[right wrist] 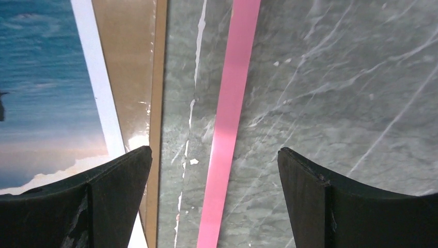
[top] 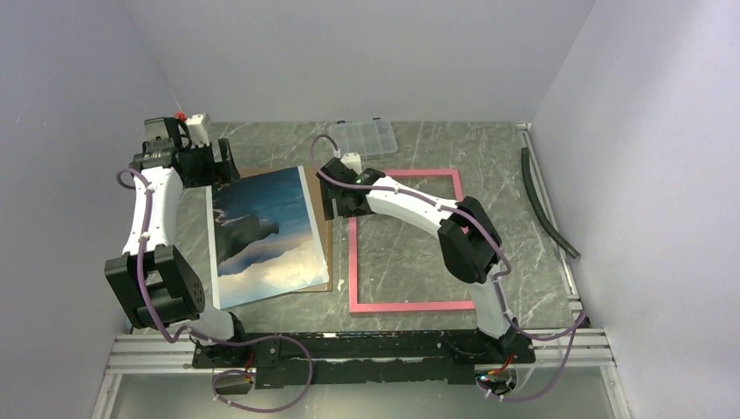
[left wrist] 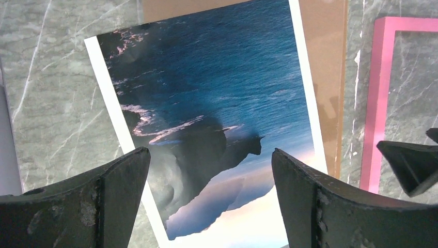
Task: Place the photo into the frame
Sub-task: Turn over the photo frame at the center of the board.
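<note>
The photo [top: 262, 231] of blue sea and dark mountains lies flat, a little askew, on the left half of the table. In the left wrist view the photo [left wrist: 217, 93] fills the space beyond my left gripper [left wrist: 210, 155], which hangs open above its far end [top: 222, 166], holding nothing. The frame [top: 406, 306], a thin pink border round a clear pane, lies flat to the photo's right. My right gripper [right wrist: 214, 152] stands open and empty over the frame's left border [right wrist: 235, 103], near its far left corner [top: 336, 208]. The photo's white edge [right wrist: 98, 93] shows at that view's left.
A brown backing board [top: 327, 249] lies under the photo, its right edge [right wrist: 131, 77] showing beside the frame. A small clear compartment box [top: 362, 137] sits at the back. A black hose [top: 545, 205] lies along the right wall. Walls close in three sides.
</note>
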Controlling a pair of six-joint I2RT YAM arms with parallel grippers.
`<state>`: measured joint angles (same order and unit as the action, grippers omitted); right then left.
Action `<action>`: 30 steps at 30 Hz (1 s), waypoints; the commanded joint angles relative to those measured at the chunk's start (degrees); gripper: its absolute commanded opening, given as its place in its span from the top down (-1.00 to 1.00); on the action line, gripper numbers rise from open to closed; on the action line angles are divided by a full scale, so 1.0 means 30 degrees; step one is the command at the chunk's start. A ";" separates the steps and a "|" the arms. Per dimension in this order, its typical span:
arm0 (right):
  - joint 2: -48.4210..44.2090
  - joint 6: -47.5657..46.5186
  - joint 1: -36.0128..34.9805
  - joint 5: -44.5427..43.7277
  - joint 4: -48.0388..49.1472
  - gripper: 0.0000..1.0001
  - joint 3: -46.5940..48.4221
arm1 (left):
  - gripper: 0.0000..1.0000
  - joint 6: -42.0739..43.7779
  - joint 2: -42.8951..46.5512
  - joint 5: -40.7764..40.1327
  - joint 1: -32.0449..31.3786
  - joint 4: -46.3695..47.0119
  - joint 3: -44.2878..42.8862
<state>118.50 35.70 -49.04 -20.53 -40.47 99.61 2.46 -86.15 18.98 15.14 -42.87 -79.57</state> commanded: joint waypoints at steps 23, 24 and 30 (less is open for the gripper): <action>0.0285 0.2814 -0.0434 0.1729 0.4261 0.26 -0.4545 | -0.85 0.1251 0.0615 0.0240 0.0142 -0.2426 -0.0270; 0.0055 0.2844 -0.0437 0.1693 0.4096 0.40 -0.4361 | -0.85 0.1267 0.0646 0.0323 0.0140 -0.2576 -0.0304; -0.1602 0.3298 -0.0441 0.1766 0.2414 0.81 -0.2432 | -0.89 0.1285 0.0871 0.0948 -0.0315 -0.2705 0.0216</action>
<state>119.87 44.21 -49.93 -16.78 -30.02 87.00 5.37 -86.15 19.62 15.40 -50.35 -78.96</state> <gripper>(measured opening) 0.199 0.943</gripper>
